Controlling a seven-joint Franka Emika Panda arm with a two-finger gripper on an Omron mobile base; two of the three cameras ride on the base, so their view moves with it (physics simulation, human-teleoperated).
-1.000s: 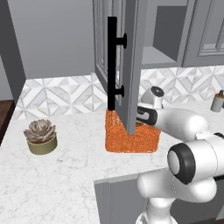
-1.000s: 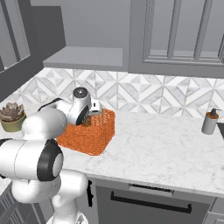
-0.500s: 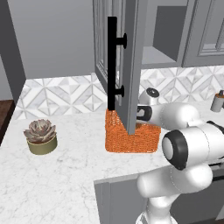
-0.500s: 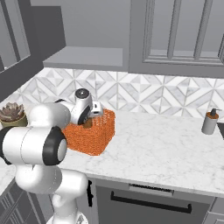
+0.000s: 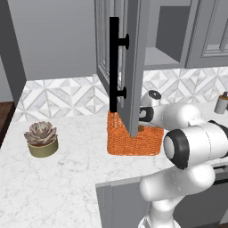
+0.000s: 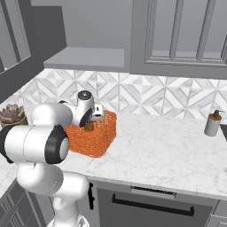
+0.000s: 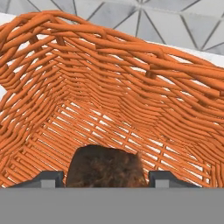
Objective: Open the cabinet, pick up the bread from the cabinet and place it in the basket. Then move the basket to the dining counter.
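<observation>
The bread [image 7: 105, 166] sits between the two dark fingertips [image 7: 46, 178] in the hand view, a rough, dark brown lump with a mottled crust, held at about the height of the basket's rim. The jaws close on it at its sides, wide apart because the loaf is broad; it does not yet rest on the woven floor. In the right base view a brown patch of bread [image 6: 90, 127] shows just under the gripper [image 6: 94, 119], over the basket's rim.

The basket [image 5: 133, 141] is orange wicker, rectangular with rounded corners, standing on the marble desk [image 5: 67, 178] before the geometric tiles, partly behind the open door of the cabinet [image 5: 133, 67] with its black bar handle [image 5: 114, 62].

Judging by this, the cabinet is opened and the bread fetched and brought to the basket. Left to do: let go of the loaf, withdraw, then grasp the basket and carry it to the dining counter

A succulent pot [image 5: 42, 140] stands well apart to the left
</observation>
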